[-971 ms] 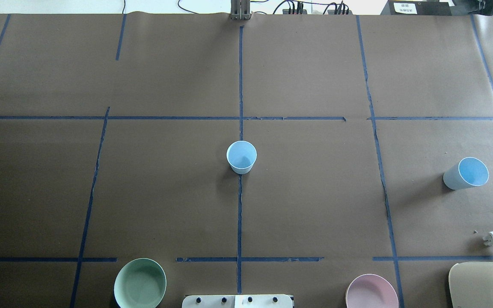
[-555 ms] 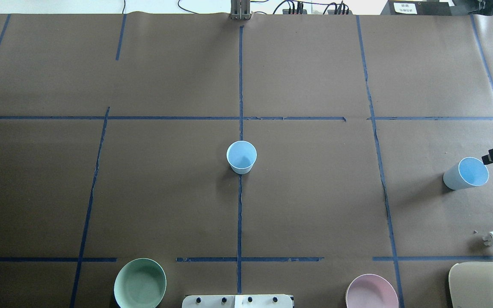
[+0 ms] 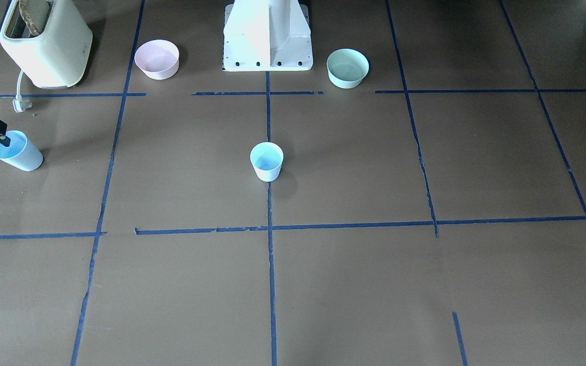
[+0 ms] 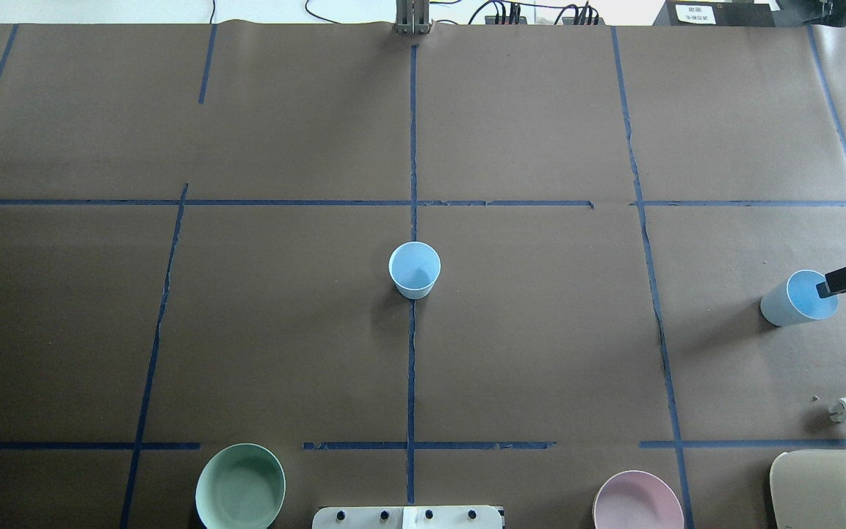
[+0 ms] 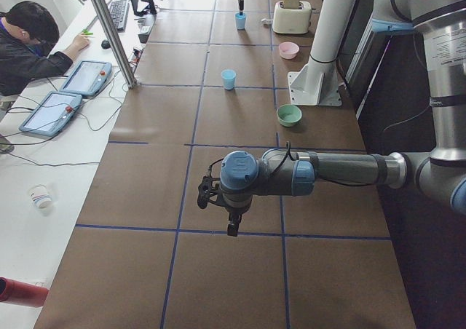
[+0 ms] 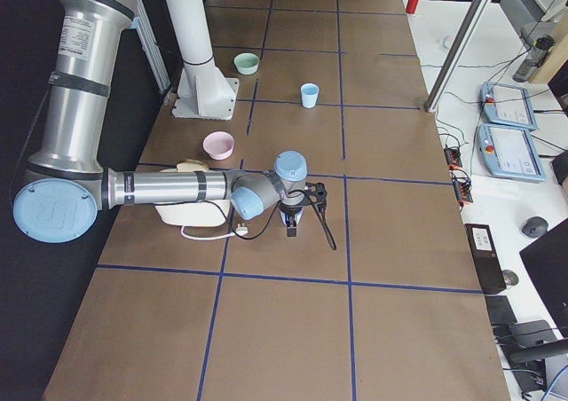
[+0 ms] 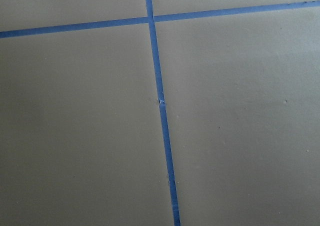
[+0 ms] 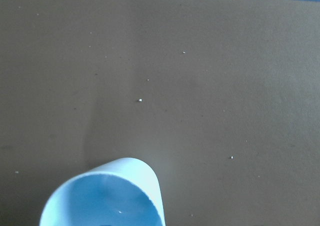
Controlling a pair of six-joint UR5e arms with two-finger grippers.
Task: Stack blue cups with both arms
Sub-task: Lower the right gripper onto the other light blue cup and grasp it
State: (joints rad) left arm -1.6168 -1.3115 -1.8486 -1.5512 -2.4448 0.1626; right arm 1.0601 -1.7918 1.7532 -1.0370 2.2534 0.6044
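My right gripper (image 6: 290, 218) is spread wide, one finger (image 4: 845, 280) over the mouth of the end blue cup (image 4: 786, 307) (the second blue cup (image 4: 414, 270) stands well apart).

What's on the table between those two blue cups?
Nothing: the overhead view shows only bare brown paper and one blue tape line between the middle cup and the right-hand cup.

A robotics lab: blue tape grid (image 4: 412, 147) on the paper-covered table (image 4: 283, 330); well apart from the left gripper (image 5: 231, 227), an operator (image 5: 29, 41) sits by teach pendants (image 5: 86, 78).
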